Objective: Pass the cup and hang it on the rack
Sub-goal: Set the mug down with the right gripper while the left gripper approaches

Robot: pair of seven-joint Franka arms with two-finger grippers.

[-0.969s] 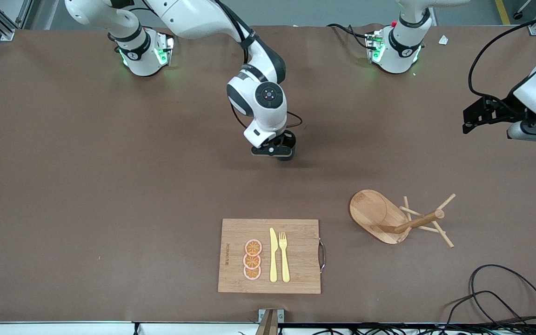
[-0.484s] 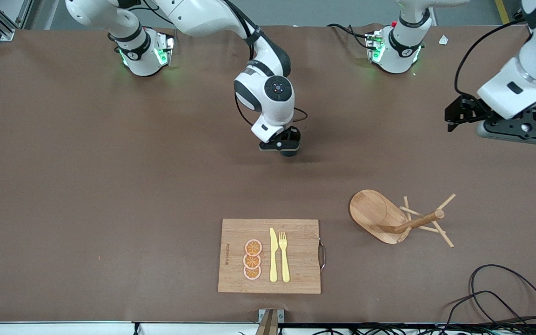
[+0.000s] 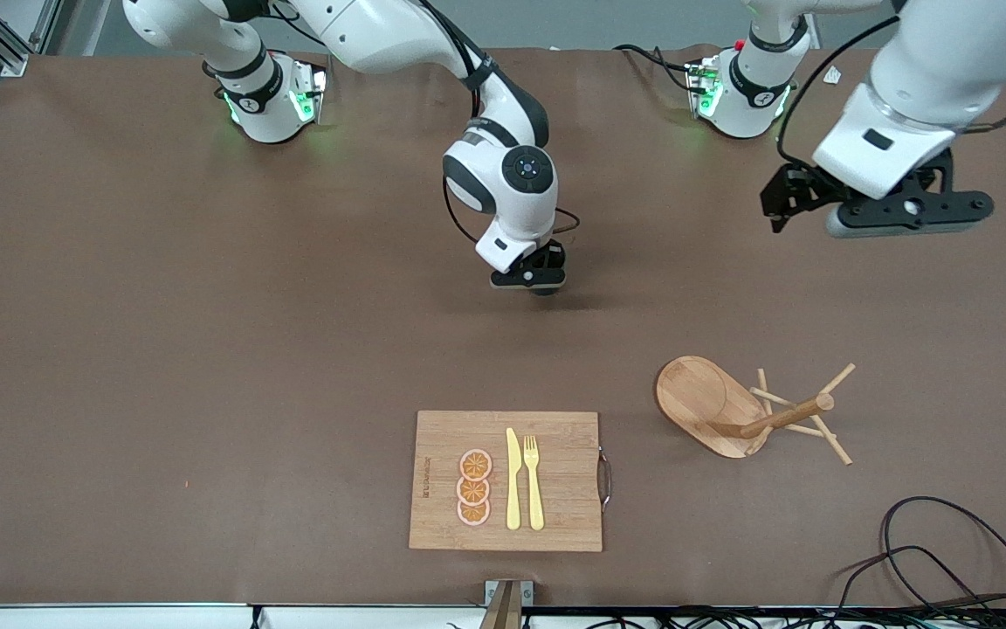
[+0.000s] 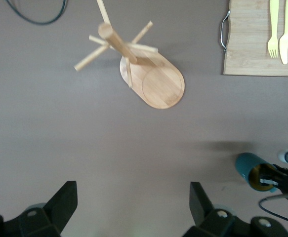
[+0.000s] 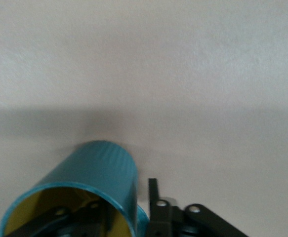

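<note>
The teal cup (image 5: 92,173) stands upright on the table near its middle, yellowish inside, also seen in the left wrist view (image 4: 250,168). From the front only a dark sliver of the cup (image 3: 545,289) shows under the hand. My right gripper (image 3: 538,281) (image 5: 124,202) straddles the cup's rim, one finger inside and the outer finger (image 5: 153,197) a little off the wall, so it is open. The bamboo rack (image 3: 713,406) (image 4: 156,81) stands nearer the front camera, toward the left arm's end. My left gripper (image 3: 909,210) (image 4: 132,202) hangs open and empty over bare table.
A wooden cutting board (image 3: 442,437) (image 4: 250,54) with a yellow knife, a fork and orange slices lies near the table's front edge. Black cables (image 3: 948,559) coil at the front corner by the left arm's end.
My left arm has swung in from the table's end toward the middle. The right gripper has shifted slightly and its fingers have loosened from the cup's wall.
</note>
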